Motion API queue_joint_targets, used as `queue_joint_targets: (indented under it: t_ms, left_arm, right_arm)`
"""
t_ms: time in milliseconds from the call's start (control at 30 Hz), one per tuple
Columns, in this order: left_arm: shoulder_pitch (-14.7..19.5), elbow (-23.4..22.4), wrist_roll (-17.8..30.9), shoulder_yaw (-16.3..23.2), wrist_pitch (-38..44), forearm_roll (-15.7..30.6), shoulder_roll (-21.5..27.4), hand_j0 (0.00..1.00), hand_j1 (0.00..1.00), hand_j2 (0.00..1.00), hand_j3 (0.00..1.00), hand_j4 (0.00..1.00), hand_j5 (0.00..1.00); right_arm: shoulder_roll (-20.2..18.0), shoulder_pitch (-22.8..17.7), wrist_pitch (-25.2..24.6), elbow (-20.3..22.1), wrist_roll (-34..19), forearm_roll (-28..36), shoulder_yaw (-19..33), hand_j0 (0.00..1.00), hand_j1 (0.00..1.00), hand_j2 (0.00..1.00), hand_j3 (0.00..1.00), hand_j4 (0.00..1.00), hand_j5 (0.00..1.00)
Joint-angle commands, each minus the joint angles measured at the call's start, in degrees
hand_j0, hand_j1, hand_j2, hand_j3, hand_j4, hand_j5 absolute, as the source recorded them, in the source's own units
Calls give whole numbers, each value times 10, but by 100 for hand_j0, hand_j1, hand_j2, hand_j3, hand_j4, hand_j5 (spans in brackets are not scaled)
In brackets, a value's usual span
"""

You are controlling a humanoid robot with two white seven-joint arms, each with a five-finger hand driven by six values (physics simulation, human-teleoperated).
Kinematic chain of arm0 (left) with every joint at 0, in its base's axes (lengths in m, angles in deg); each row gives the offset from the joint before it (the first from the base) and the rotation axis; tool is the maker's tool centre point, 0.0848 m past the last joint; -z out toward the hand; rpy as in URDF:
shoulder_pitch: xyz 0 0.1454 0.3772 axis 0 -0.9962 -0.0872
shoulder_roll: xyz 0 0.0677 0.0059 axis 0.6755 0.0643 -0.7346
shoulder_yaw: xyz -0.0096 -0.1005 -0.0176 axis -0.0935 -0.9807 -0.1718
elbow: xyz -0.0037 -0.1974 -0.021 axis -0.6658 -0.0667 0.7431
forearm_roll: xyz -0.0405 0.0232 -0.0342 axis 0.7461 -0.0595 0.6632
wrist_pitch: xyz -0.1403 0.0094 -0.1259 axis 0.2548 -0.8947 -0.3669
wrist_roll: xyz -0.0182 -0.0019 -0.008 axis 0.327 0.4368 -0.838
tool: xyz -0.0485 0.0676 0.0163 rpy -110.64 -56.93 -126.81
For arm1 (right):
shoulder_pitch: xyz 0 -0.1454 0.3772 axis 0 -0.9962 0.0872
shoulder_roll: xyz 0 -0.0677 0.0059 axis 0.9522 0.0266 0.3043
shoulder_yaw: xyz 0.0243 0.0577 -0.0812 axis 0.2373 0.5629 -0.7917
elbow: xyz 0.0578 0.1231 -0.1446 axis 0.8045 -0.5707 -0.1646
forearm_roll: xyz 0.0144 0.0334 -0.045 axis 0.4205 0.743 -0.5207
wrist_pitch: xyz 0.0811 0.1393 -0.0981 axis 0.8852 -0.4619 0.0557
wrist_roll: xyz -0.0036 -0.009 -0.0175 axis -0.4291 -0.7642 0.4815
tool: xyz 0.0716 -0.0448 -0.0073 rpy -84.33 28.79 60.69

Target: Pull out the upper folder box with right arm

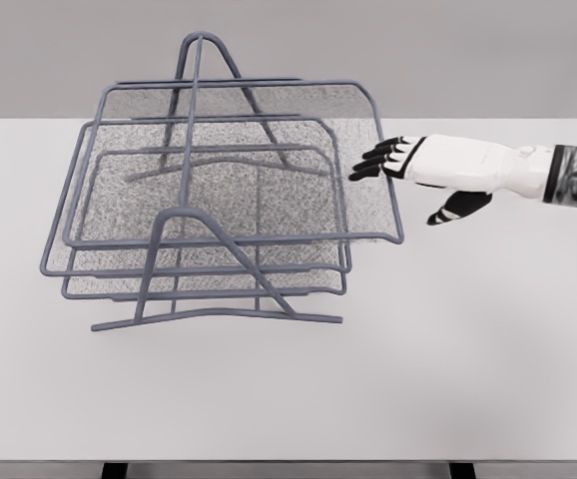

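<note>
Upper folder box [231, 165], no readable writing

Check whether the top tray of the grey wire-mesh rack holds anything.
Empty: the top grey wire-mesh tray shows only bare mesh, with the lower trays visible through it.

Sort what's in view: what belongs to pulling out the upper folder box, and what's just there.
Belongs to the job:
upper tray of the wire mesh rack
right hand, fingers spread, over the tray's right edge

Just there:
lower trays
rack frame
white table
</note>
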Motion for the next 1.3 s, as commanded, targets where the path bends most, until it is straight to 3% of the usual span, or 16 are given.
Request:
queue_joint_targets:
  t_ms: [0,300,433,1000,1133,1267]
  left_arm:
    - [0,0,0,0,0,1,0,100,100,100,100,100,100]
    - [0,0,0,0,0,0,0,100,100,100,100,100,100]
    - [0,0,0,0,0,0,0,100,100,100,100,100,100]
    - [0,0,0,0,0,0,0,100,100,100,100,100,100]
    - [0,0,0,0,0,0,0,100,100,100,100,100,100]
    - [0,0,0,0,0,0,0,100,100,100,100,100,100]
  right_arm:
    - [-14,-1,3,-1,-1,-36,0,100,100,100,100,100,100]
    - [-40,-4,3,1,-1,-35,13,100,100,100,100,100,100]
    - [-49,-27,3,1,-1,-34,40,100,100,100,100,100,100]
    - [-83,-28,3,11,-1,-12,80,100,100,100,100,100,100]
    - [-136,-28,3,11,-1,28,81,100,100,100,100,100,100]
    - [-145,-29,3,12,-1,32,105,100,100,100,100,100,100]
